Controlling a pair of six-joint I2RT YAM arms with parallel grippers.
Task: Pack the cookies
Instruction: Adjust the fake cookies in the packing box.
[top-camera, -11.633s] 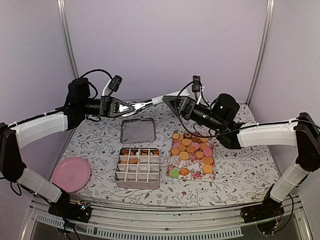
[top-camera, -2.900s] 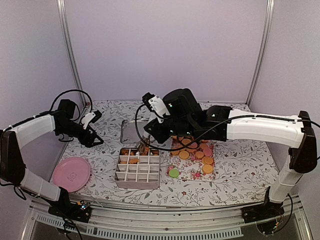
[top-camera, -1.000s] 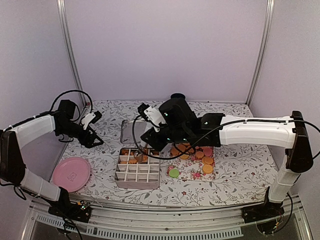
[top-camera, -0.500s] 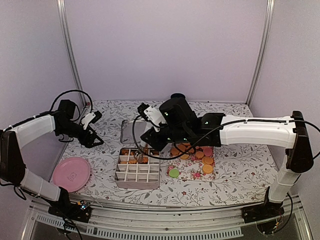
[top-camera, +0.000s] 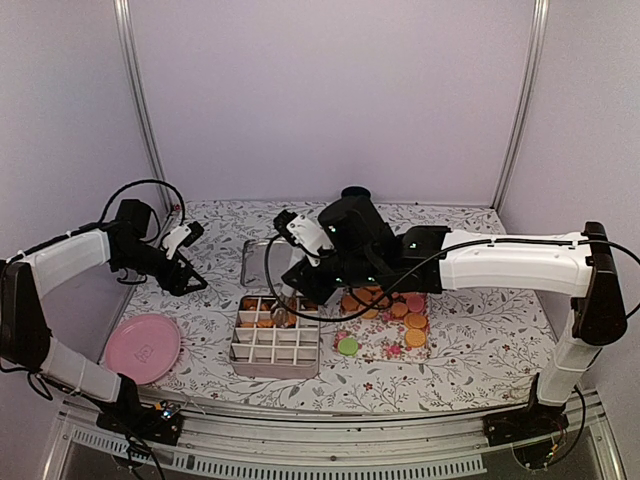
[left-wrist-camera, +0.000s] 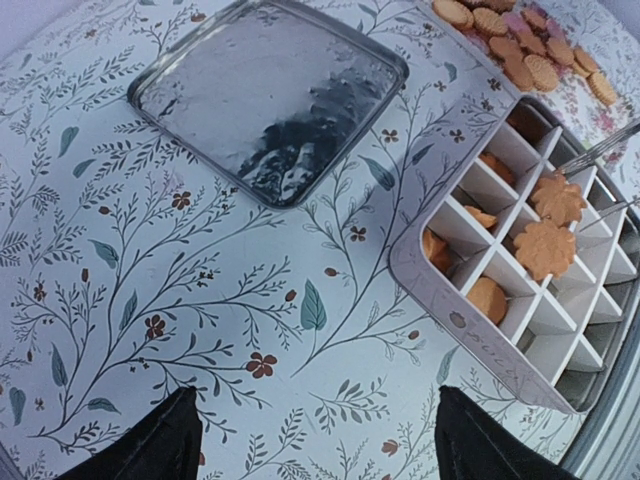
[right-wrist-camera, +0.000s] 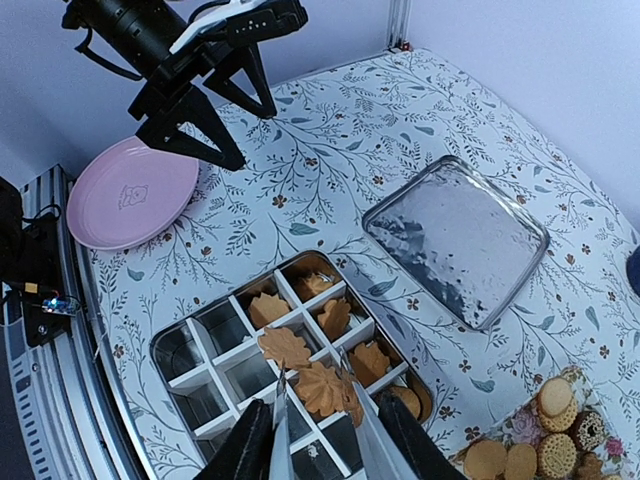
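Round orange and pink cookies (top-camera: 385, 310) lie on a floral napkin right of the divided tin (top-camera: 272, 372). My right gripper (right-wrist-camera: 325, 425) is shut on metal tongs (right-wrist-camera: 280, 440), whose tips pinch a tan leaf-shaped cookie (right-wrist-camera: 322, 388) just above the tin's middle cells. A second leaf cookie (right-wrist-camera: 285, 348) rests across a divider beside it. More leaf cookies (left-wrist-camera: 545, 248) sit in the far cells of the tin (left-wrist-camera: 440, 300). My left gripper (left-wrist-camera: 315, 400) hangs open over the bare tablecloth left of the tin, holding nothing.
The tin's silver lid (top-camera: 268, 262) lies flat behind the tin. A pink plate (top-camera: 143, 347) sits near the front left corner. The right arm (top-camera: 500, 262) stretches across the napkin. Purple walls close in the back and sides.
Both arms have moved. The right gripper is now over the tin with the tongs and cookie, lower than before. The left arm has moved down and aside, and its gripper has opened.
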